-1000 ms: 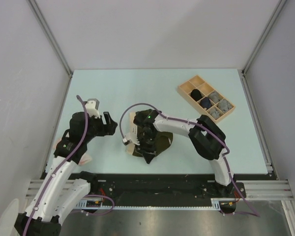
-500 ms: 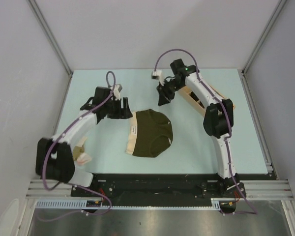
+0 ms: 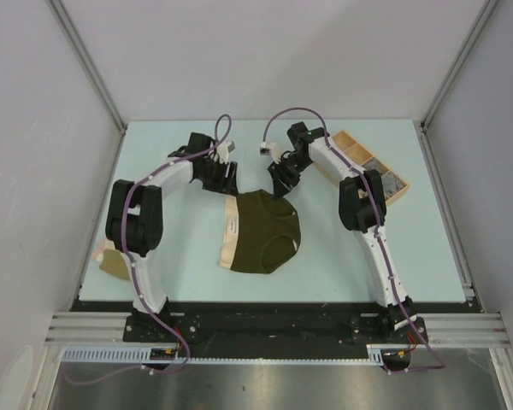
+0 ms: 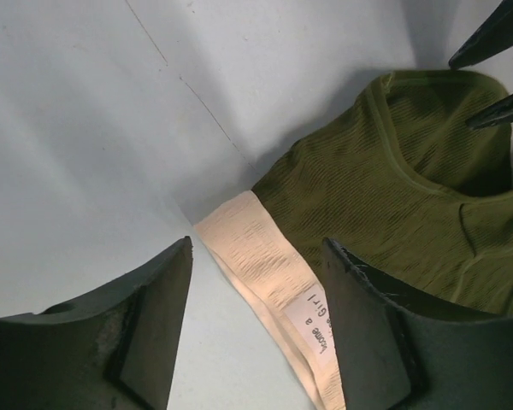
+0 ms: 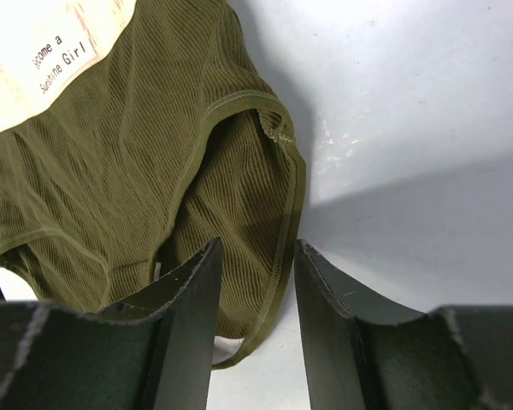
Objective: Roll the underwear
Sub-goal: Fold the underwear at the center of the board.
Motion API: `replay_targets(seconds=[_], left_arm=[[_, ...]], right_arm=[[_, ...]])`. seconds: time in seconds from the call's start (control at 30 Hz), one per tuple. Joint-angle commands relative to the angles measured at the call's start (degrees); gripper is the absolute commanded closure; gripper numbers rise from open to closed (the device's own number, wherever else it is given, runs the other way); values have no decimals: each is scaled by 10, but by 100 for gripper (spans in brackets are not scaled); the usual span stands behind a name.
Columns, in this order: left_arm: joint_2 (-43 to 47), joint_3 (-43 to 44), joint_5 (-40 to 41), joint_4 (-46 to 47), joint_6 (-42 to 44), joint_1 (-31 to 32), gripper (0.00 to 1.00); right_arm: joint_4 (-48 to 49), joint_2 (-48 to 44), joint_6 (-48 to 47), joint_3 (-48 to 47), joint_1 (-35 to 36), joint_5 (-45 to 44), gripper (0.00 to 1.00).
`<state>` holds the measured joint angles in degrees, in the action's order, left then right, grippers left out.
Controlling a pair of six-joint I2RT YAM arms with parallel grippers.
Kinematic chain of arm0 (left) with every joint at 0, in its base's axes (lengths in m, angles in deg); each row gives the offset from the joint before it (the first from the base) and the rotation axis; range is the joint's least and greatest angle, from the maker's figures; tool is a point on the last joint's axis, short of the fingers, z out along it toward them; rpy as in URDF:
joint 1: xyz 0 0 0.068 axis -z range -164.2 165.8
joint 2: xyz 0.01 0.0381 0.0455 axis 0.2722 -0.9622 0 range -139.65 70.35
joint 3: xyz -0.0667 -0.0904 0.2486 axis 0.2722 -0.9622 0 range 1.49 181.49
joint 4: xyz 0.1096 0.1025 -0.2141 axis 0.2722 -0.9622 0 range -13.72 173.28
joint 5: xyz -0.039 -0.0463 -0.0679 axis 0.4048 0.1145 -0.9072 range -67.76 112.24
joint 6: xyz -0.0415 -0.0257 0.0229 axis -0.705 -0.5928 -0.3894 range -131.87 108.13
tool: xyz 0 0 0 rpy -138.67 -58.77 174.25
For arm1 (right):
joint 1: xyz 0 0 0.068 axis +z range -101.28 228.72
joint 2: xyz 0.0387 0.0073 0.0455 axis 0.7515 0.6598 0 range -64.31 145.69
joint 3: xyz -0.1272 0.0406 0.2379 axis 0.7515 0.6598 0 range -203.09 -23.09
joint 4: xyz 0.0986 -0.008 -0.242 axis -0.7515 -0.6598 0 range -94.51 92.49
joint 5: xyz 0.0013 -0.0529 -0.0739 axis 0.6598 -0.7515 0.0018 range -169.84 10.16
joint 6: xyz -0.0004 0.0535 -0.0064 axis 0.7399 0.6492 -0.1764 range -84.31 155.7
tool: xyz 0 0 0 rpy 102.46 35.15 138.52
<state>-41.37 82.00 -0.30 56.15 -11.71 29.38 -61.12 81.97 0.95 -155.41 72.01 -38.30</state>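
Pale blue-green bench, grey walls round it. Left arm and right arm both reach to the far middle of the bench, wrists tipped down toward each other over the far end of the garment. Light wooden tray with compartments sits far right, partly covered by the right arm; grey rolled pieces lie in its right-hand compartments, other contents are hidden. The olive green underwear lies spread flat on the bench centre, between the two arms and nearer than their tips, well apart from the tray. Its beige waistband runs along its left edge. A pale beige cloth lies at the left near edge of the bench, half hidden behind the left arm, type unclear. Left end effector sits over the far left corner of the underwear. In the wrist view its fingers stand wide apart, with the waistband end and ribbed olive cloth in the gap, nothing clamped. Right end effector is over the far right part. In its wrist view the fingers are partly open with a narrow gap, and the stitched leg-hole hem of the olive cloth runs between them, not pinched; I cannot tell if the tips touch the cloth. Small white label on the waistband carries printed text.
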Motion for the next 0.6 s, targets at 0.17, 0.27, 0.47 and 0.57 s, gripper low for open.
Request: replay_targets(seconds=[0.17, 0.27, 0.47, 0.57], left_arm=[[-65, 66, -65, -34, 97, -10, 41], [-72, 75, -54, -36, 99, -15, 41], [-94, 91, -76, -57, 112, -25, 42], [-98, 95, -76, -56, 113, -25, 42]], right_arm=[[38, -7, 40, -10, -1, 18, 54], [55, 1, 56, -16, -2, 24, 53], [61, 21, 70, -34, 4, 28, 53], [73, 26, 75, -34, 8, 28, 53]])
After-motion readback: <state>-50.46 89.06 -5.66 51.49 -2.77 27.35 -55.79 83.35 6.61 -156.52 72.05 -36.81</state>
